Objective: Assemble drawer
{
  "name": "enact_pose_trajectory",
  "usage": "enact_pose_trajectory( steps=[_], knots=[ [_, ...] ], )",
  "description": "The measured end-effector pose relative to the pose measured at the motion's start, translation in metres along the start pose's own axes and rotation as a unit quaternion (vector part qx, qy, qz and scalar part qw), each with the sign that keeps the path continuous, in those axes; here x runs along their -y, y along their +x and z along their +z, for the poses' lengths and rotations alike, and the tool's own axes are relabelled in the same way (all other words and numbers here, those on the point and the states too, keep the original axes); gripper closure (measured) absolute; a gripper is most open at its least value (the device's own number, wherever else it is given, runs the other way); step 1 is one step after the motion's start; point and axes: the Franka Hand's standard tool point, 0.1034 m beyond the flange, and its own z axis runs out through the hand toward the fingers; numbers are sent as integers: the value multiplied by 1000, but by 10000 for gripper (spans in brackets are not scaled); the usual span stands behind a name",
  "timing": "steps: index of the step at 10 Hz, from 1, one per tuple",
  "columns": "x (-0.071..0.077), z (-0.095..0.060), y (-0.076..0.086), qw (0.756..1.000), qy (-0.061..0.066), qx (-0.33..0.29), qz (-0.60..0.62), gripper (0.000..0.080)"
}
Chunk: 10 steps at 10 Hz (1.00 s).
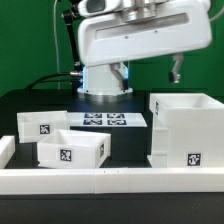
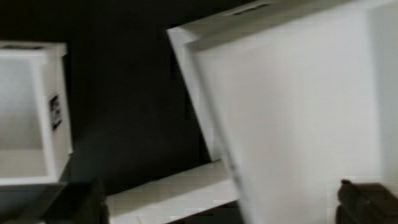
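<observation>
My gripper (image 1: 176, 70) hangs upper right in the ext. view, above the back edge of the housing (image 1: 186, 128), w/ a gap between. The housing sits right of centre, open top up, tag on its front. Left tray (image 1: 40, 124) is mid-left and front tray (image 1: 72, 150) is lower left of centre, both well apart from me. On the wrist cam my fingertips (image 2: 365, 195) are spread wide, holding nothing. A housing wall (image 2: 302, 110) fills about the right half of that view.
</observation>
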Motion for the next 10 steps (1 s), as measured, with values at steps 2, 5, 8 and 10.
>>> enact_pose_trajectory(
  steps=[2, 5, 8, 10],
  knots=[
    [-35, 4, -2, 1000, -9, 3, 20, 151],
    [-75, 26, -5, 1000, -21, -13, 10, 151],
    [-71, 25, -4, 1000, -21, -13, 11, 151],
    [-72, 28, -6, 1000, -23, -11, 15, 151]
  ],
)
